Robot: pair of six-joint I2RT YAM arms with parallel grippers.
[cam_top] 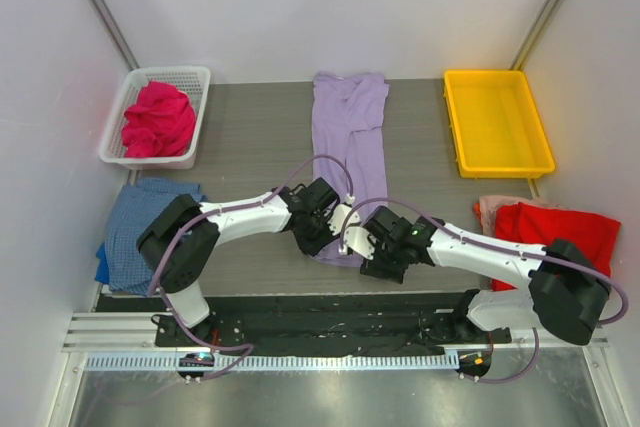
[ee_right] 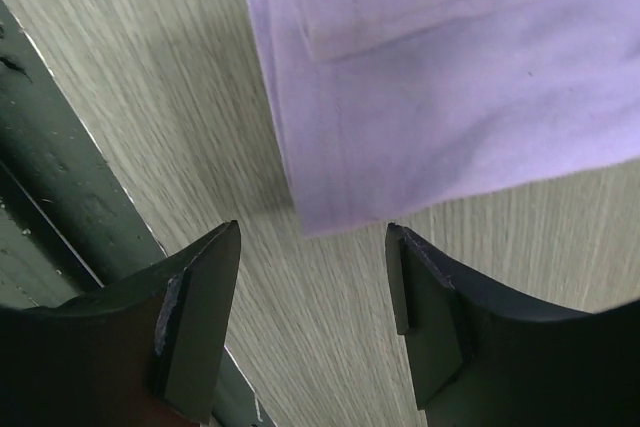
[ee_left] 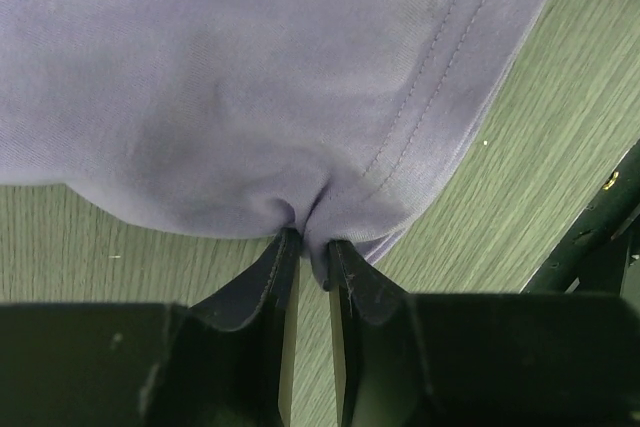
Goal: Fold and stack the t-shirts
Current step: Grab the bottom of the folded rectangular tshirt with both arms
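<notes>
Lavender-purple thin cloth t-shirt [cam_top: 350, 137], seemingly light and limp, puckers where the left gripper [ee_left: 310, 252] pinches its hem; the right gripper [ee_right: 312, 287], jaws apart, should take the corner.

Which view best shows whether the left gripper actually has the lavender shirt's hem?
The left wrist view: the left gripper is closed on a puckered fold of the lavender shirt at its hem. The top view hides the pinch at the shirt's near end; the right wrist view shows another corner, ungripped.
</notes>
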